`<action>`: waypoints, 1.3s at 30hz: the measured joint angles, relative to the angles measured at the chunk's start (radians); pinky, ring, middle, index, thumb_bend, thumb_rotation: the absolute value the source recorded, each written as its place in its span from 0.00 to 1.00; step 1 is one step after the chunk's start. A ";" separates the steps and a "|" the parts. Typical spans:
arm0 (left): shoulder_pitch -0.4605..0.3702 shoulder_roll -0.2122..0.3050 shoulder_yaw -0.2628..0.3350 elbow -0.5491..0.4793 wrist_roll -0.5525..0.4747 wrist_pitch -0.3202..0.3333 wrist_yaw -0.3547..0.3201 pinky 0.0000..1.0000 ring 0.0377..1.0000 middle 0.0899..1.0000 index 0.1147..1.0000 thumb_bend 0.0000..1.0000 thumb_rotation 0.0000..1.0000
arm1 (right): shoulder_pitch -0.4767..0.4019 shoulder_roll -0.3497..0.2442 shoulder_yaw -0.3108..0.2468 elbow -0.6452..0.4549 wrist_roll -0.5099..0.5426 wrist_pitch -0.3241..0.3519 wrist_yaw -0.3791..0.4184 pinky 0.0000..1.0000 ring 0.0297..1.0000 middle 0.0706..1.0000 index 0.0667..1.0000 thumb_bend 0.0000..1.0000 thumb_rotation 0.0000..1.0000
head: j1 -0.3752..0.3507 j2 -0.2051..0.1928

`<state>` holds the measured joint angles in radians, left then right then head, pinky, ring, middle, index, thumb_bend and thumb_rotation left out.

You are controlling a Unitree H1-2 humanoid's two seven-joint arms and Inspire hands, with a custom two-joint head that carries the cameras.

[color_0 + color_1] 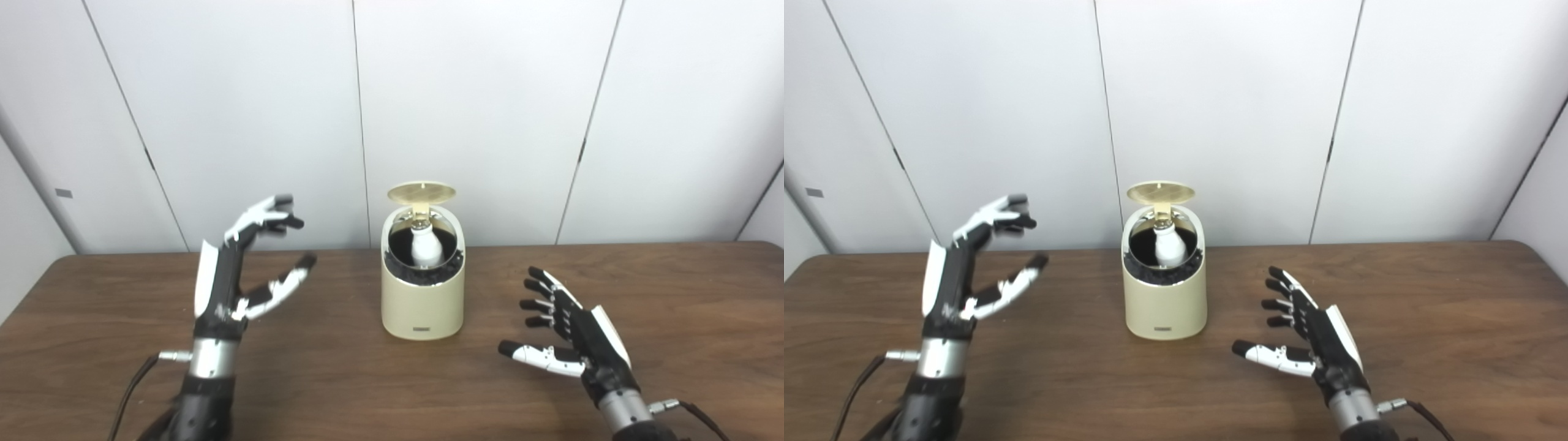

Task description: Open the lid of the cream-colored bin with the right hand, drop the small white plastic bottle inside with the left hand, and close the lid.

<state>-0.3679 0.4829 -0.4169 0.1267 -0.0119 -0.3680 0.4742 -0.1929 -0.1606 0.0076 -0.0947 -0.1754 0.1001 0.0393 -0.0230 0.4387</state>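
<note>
Left eye view: The cream bin (422,300) stands upright near the middle of the brown table (343,380), toward its back edge. Its round lid (421,192) is raised at the rear hinge, leaving the mouth exposed. The white bottle (426,245) sits inside the bin, upright or nearly so, against a dark lining. The left hand (245,269) is raised above the table, well to the left of the bin, fingers spread and curled slightly, thumb apart, holding nothing. The right hand (566,334) is low over the table, to the right of the bin and nearer the camera, fingers splayed, empty. Neither hand touches the bin.

Right eye view: Same arrangement. The bin (1165,303) has its lid (1160,192) up, and the bottle (1170,244) shows within the opening. The left hand (977,269) is spread wide and empty; the right hand (1304,337) is likewise spread, gripping nothing. 2 hands, both clear of the bin.
</note>
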 measured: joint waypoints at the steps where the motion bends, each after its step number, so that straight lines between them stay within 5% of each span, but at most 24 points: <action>1: 0.017 -0.001 0.023 -0.012 -0.022 0.035 -0.053 0.72 0.77 0.80 0.83 0.59 0.22 | -0.013 -0.001 -0.001 0.000 0.003 -0.001 0.000 0.73 0.80 0.87 0.88 0.75 0.24 | 0.000 -0.002; 6: 0.040 -0.017 0.126 -0.060 -0.072 0.173 -0.263 0.66 0.74 0.77 0.80 0.62 0.21 | -0.099 -0.025 0.006 0.000 -0.009 -0.005 0.006 0.73 0.80 0.85 0.87 0.75 0.25 | -0.003 -0.006; 11: 0.061 -0.071 0.187 -0.082 -0.070 0.275 -0.395 0.67 0.74 0.78 0.80 0.64 0.25 | -0.190 -0.057 0.033 -0.005 -0.037 -0.006 0.034 0.69 0.80 0.84 0.86 0.70 0.25 | 0.002 -0.011; 22: 0.068 -0.070 0.269 -0.068 -0.025 0.325 -0.608 0.66 0.73 0.76 0.79 0.60 0.14 | -0.373 -0.096 0.102 0.020 -0.147 -0.009 0.077 0.68 0.79 0.82 0.79 0.61 0.45 | 0.002 -0.021; 39: 0.074 -0.077 0.313 -0.060 0.065 0.323 -0.690 0.67 0.75 0.79 0.80 0.61 0.15 | -0.534 -0.210 0.214 0.055 -0.268 -0.013 0.250 0.76 0.86 0.83 0.78 0.55 0.72 | 0.017 -0.023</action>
<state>-0.2937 0.4058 -0.1042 0.0668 0.0528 -0.0448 -0.2158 -0.7272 -0.3704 0.2211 -0.0398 -0.4430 0.0875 0.2896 -0.0061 0.4157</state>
